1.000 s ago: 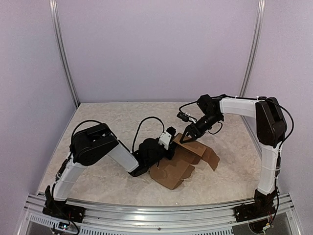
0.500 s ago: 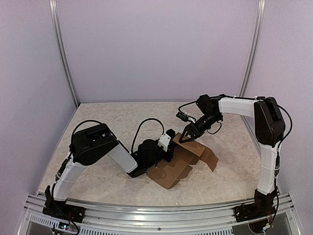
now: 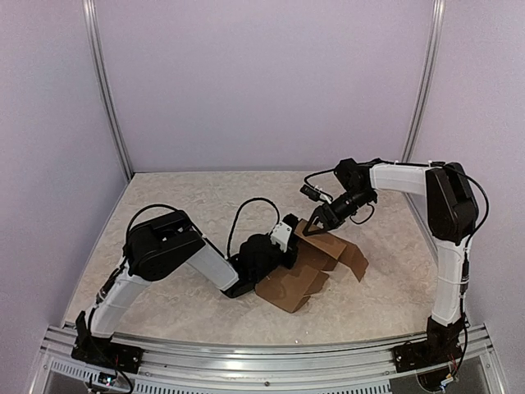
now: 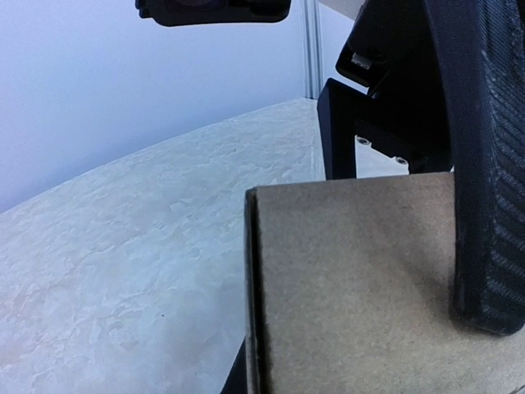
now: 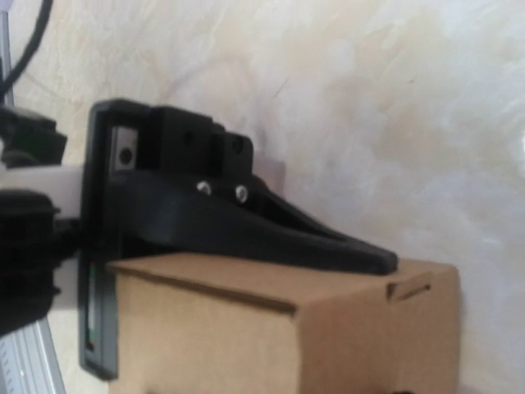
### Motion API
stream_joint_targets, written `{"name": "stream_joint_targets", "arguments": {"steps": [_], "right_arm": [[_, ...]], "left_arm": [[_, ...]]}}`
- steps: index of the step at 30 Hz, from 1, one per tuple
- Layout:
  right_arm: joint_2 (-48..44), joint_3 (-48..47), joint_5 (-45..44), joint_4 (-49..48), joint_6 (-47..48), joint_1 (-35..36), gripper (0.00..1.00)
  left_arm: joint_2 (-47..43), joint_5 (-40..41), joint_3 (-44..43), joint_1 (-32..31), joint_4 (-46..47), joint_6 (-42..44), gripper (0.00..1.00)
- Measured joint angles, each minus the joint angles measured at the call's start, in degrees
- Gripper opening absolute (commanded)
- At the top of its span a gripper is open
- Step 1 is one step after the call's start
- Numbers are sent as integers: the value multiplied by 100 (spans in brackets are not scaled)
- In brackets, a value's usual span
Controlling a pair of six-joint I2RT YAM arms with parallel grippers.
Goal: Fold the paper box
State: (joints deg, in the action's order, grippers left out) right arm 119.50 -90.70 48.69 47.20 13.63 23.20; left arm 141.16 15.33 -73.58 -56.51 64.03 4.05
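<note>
The paper box (image 3: 316, 264) is a brown cardboard sheet, partly folded, lying mid-table with flaps spread toward the front and right. My left gripper (image 3: 289, 249) lies low at its left edge, shut on an upright panel. In the left wrist view one ribbed finger (image 4: 484, 205) presses flat on the paper box (image 4: 353, 287), which hides the other finger. My right gripper (image 3: 314, 228) is at the box's raised back edge with its jaws apart. In the right wrist view one finger (image 5: 312, 238) rests along the top of the paper box (image 5: 246, 336); the other finger is hidden.
The marbled tabletop (image 3: 189, 205) extends to the left and back. Purple walls and metal posts (image 3: 107, 90) enclose it. An aluminium rail (image 3: 262, 357) runs along the near edge, where both arm bases stand.
My left gripper has shut on the box's left panel. The near flap has shifted a little to the right and slightly back. My right gripper has stayed at the back edge, shifting only slightly.
</note>
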Motion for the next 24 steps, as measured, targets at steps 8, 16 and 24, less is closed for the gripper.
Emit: {"name": "stream_joint_targets", "arguments": {"steps": [8,16,24], "right_arm": [[0,87,92,-356,-125,-186,67],[20,138,267,-461,-155,-186,72],[138,-713,835,376,-68,-313,100]], "left_arm": [[518,1497,-885,-330,-149,68,7],[444,1672,-811,-341,-306,-393,2],[-748,595,315,-59,-1268,-706,2]]}}
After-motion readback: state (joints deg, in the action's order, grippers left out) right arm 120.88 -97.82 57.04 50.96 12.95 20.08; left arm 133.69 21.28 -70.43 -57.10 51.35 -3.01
